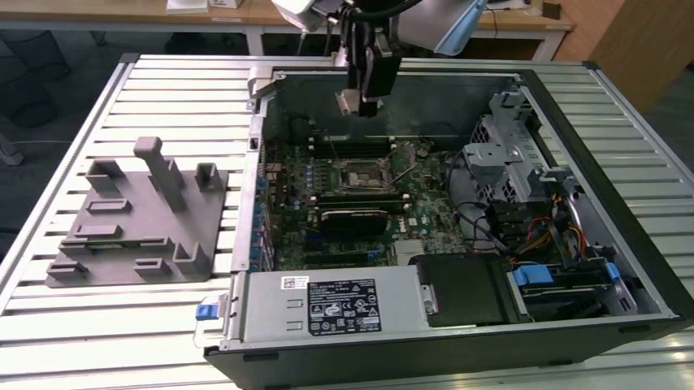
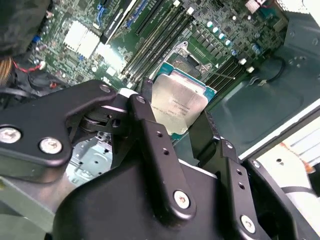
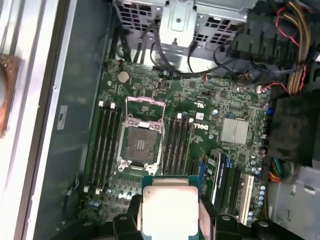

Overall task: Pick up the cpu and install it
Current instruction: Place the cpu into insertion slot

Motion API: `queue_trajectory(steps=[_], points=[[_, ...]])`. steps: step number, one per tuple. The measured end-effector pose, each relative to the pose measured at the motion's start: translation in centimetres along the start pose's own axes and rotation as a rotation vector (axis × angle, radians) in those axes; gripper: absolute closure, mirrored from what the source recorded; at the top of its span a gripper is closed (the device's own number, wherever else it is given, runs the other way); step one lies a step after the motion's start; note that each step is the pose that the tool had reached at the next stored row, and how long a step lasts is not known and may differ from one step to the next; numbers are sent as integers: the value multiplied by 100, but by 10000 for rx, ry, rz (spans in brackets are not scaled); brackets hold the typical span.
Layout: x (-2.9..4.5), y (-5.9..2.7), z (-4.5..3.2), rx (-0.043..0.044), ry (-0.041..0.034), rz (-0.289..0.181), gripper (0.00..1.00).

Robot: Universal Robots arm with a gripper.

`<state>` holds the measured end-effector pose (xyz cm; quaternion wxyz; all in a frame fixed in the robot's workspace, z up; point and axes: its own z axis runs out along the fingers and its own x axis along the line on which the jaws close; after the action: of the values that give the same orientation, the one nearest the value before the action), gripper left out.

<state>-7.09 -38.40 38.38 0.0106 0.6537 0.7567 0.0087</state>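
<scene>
The cpu [image 1: 349, 102], a small flat square chip with a silvery top, hangs in the air over the far part of the open computer case [image 1: 639, 268]. My gripper [image 1: 359, 104] is shut on it, one black finger on each of two opposite edges. In both wrist views the cpu [image 2: 178, 104] [image 3: 169, 210] sits between the fingers [image 2: 150, 125] with its metal top facing the cameras. The open socket [image 3: 141, 143] on the green motherboard [image 1: 423, 215] lies some way below the chip, its metal frame lifted. In the exterior view the socket [image 1: 358, 174] is in the middle of the board.
A grey plastic fixture [image 1: 141, 219] with upright posts stands on the slatted table at the exterior view's left. Inside the case are memory slots [image 3: 105, 145], a black finned block [image 1: 353, 218], the power supply [image 1: 325, 305], a metal drive cage [image 1: 509, 154] and bundled cables [image 3: 295, 30].
</scene>
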Motion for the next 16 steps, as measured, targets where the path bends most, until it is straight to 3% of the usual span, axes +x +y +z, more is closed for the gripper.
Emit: queue_trajectory(steps=[6, 16], points=[[13, 8, 47, 5, -14, 484, 46], [15, 12, 52, 2, -11, 509, 46]])
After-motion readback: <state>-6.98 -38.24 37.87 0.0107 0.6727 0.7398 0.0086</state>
